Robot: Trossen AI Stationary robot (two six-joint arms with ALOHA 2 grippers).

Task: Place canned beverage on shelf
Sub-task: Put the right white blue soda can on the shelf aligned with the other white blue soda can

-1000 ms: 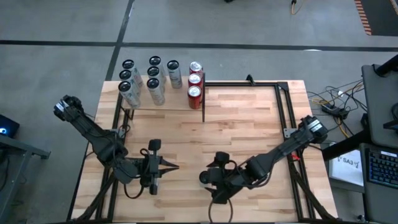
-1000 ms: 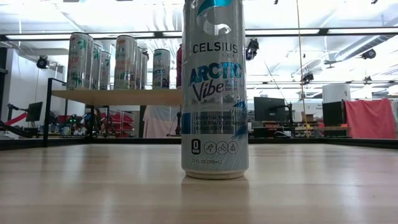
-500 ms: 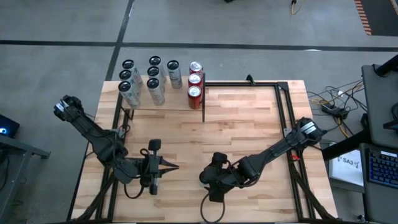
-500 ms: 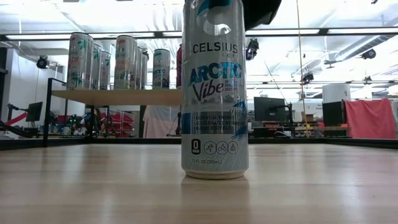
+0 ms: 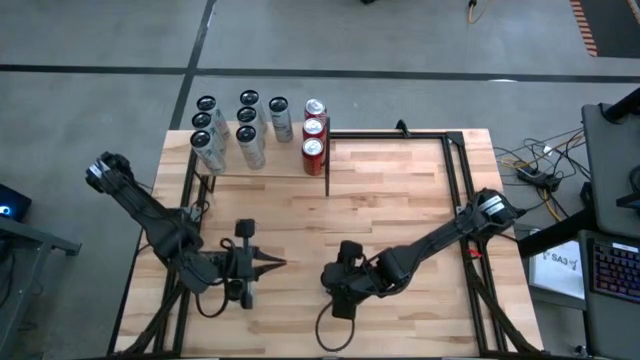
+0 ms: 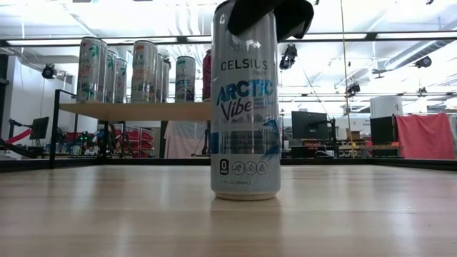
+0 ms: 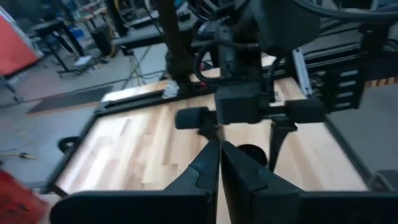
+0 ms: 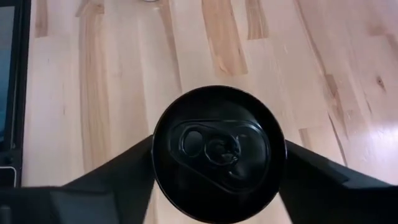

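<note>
Right gripper (image 8: 217,162) now down around can (image 6: 245,107).

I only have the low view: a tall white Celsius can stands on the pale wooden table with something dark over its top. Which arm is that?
Observer: The right gripper; the high view shows it near the table's front middle.
Operator: Has it got the can?
Observer: In the right wrist view its dark fingers sit against both sides of the black-topped white can, with no gap showing.
Operator: And the other arm?
Observer: The left gripper is to the left of it, shut and holding nothing.
</note>
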